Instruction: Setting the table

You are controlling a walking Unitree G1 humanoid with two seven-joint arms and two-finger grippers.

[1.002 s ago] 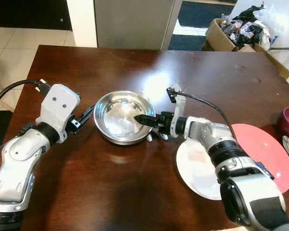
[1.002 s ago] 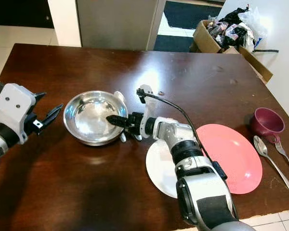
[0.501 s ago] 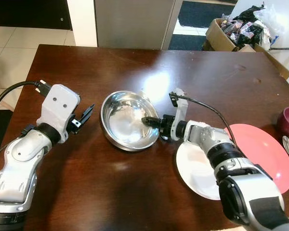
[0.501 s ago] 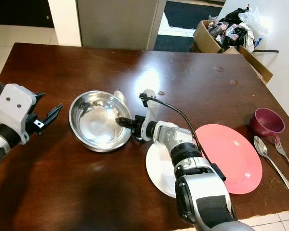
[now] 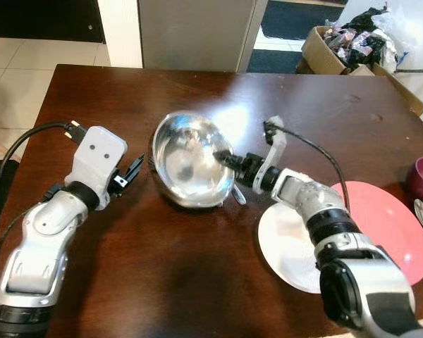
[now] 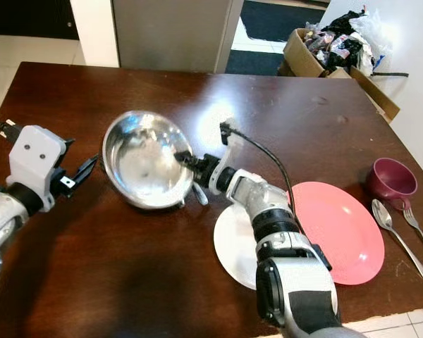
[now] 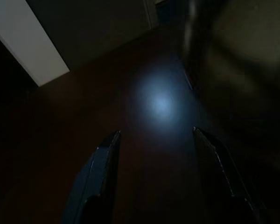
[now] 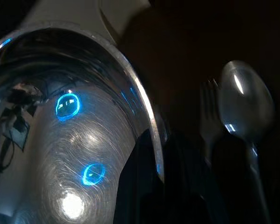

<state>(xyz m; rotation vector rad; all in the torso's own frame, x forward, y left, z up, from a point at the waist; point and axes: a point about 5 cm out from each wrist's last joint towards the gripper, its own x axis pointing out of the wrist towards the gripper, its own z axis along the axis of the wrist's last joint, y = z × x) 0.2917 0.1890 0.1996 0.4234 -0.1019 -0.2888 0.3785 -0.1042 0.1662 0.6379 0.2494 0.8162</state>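
Note:
A shiny steel bowl stands tilted up on its left edge in the middle of the dark wooden table, its hollow facing me. My right gripper is shut on the bowl's right rim, one finger inside and one outside. My left gripper hovers open just left of the bowl, apart from it, and its two black fingers are spread over bare table. A spoon and a fork lie on the table beside the bowl's right side. A white plate lies under my right forearm.
A pink plate lies right of the white one. A maroon mug, a spoon and a fork lie near the table's right edge. A cardboard box of clutter stands on the floor beyond the far right corner.
My right gripper has raised the bowl's right rim, tipping the bowl from flat to a modest tilt and shifting it slightly right. My left arm has edged closer to the bowl.

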